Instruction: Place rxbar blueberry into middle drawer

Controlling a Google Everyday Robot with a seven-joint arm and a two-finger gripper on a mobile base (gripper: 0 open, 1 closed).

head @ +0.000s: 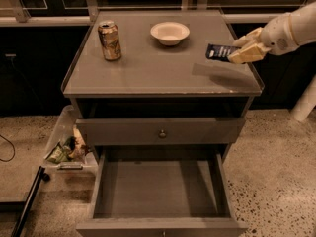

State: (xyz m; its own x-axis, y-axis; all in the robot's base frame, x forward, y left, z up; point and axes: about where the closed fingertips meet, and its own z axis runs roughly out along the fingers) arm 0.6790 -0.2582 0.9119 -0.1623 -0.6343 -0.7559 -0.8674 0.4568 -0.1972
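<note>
The rxbar blueberry (219, 51), a dark navy bar with pale lettering, hangs a little above the right side of the cabinet top, casting a shadow below it. My gripper (240, 48) reaches in from the right and is shut on the bar's right end. Down at the front of the cabinet the middle drawer (158, 189) stands pulled out, its grey floor bare. The bar is well above and behind that drawer.
A tan drink can (109, 40) stands at the left of the cabinet top (148, 73) and a white bowl (170, 32) at the back middle. A shut drawer front with a small knob (162, 133) sits above the open drawer. A clear bin of wrappers (66, 149) lies on the floor at left.
</note>
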